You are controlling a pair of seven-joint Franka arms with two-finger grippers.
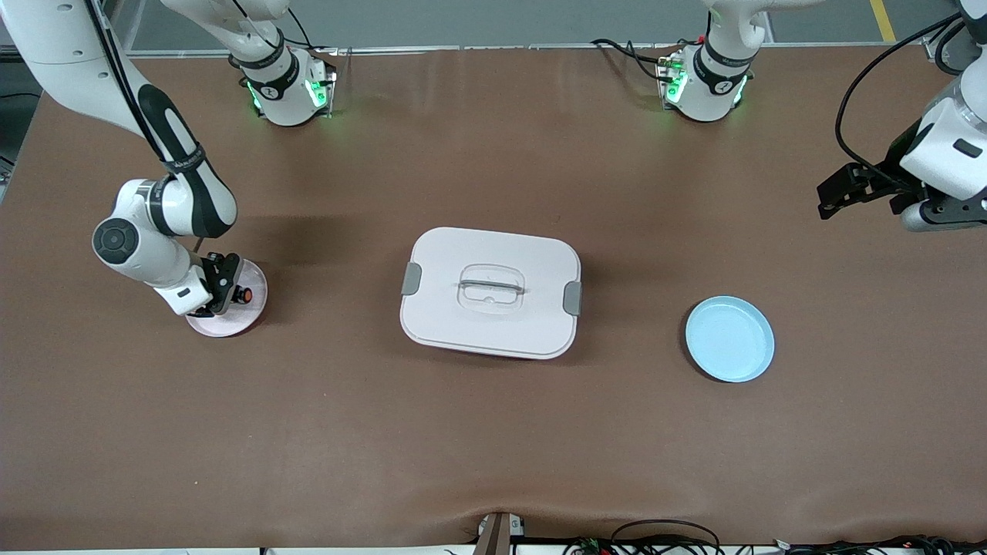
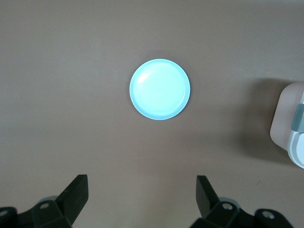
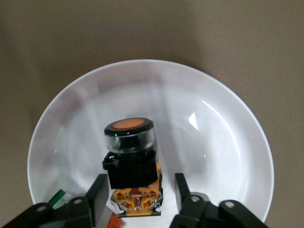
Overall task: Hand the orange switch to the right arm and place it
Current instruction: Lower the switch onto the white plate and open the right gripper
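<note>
Right gripper (image 3: pixel 140 185) low over the pink plate (image 3: pixel 223 142), jaws partly parted and straddling the switch (image 3: pixel 130 156): one finger close against the black body, a slim gap at the other. No grip, by the look of it. Switch on its side in the plate, cap pointing sideways, off-centre toward the rim under the wrist. Plate itself well in from the tabletop's edge at the right arm's end, about midway along that edge.

Placing judged nearly done; release and retreat left.

Risks from here:
- Lying on its side, not standing on its base. Lifting away with one finger against the body likely to drag it.
- Lying on the plate's curved floor, not a flat one. Liable to roll on the round cap, toward the rim or out.
- Any sideways drift on the way up likely to catch the wide cap overhanging the body.
- Light plate: a nudge from a finger enough to shift it.

Safest guess: widen evenly to clear both sides first, then rise straight up.

Farther out, box (image 1: pixel 490 291) closed at mid tabletop (image 1: pixel 493 447), blue plate (image 1: pixel 729 339) bare toward the left arm's end. Left gripper (image 2: pixel 142 194) waiting high above that end, jaws wide, nothing held.
</note>
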